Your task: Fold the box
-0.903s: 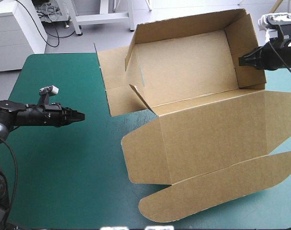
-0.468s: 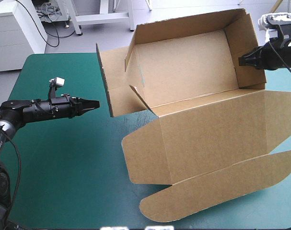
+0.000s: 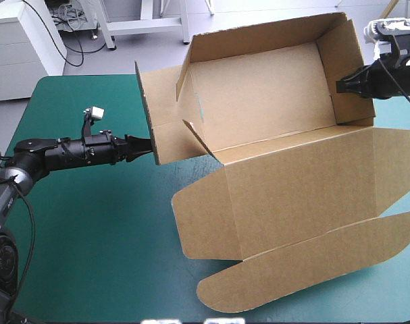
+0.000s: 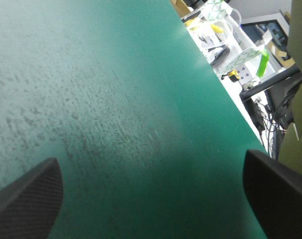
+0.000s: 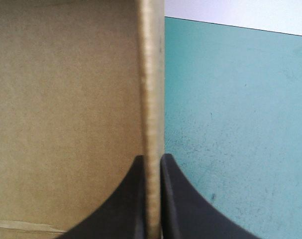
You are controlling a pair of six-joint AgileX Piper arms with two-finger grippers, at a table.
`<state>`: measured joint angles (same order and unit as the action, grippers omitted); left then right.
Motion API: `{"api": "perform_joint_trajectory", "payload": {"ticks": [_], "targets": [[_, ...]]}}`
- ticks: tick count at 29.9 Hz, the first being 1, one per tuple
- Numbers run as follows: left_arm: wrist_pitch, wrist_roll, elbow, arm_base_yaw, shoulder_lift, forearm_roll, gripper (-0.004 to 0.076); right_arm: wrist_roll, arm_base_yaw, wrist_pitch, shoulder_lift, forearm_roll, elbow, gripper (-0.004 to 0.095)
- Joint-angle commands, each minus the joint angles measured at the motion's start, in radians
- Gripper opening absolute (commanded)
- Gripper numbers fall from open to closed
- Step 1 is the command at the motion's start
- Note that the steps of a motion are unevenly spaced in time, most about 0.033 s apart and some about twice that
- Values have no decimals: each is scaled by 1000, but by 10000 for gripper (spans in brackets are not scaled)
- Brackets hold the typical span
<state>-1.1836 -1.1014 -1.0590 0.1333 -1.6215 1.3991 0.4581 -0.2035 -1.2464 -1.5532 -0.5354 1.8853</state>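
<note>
My left gripper, fingers apart, has just risen through the air above the bench up to the half-raised left flap of the box, which stands far-right with its right wall clamped in my right gripper; flap-tucking looks next.

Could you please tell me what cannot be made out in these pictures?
High view: whether the left pincer touches the left flap of the box; too fine to tell.
Left wrist view: the box, nearly all cut off at the edge.
High view: the lid's right end, cut off by the edge.
</note>
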Motion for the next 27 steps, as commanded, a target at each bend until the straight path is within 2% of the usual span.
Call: {"api": "perform_joint_trajectory", "payload": {"ticks": [1, 7, 13, 22, 27], "targets": [[-119, -6, -22, -18, 56, 123, 724, -4, -1, 42, 43, -56, 30, -19], [-119, -6, -33, -20, 104, 155, 724, -7, 43, 51, 31, -14, 30, -19], [-119, -6, -33, -20, 180, 190, 724, -40, 107, 119, 14, 26, 30, -17], [-119, -1, -41, -20, 252, 230, 724, -156, 280, 236, -8, 239, 30, -17], [-119, 4, -41, -22, 265, 263, 724, -192, 357, 289, -8, 289, 30, -17]]}}
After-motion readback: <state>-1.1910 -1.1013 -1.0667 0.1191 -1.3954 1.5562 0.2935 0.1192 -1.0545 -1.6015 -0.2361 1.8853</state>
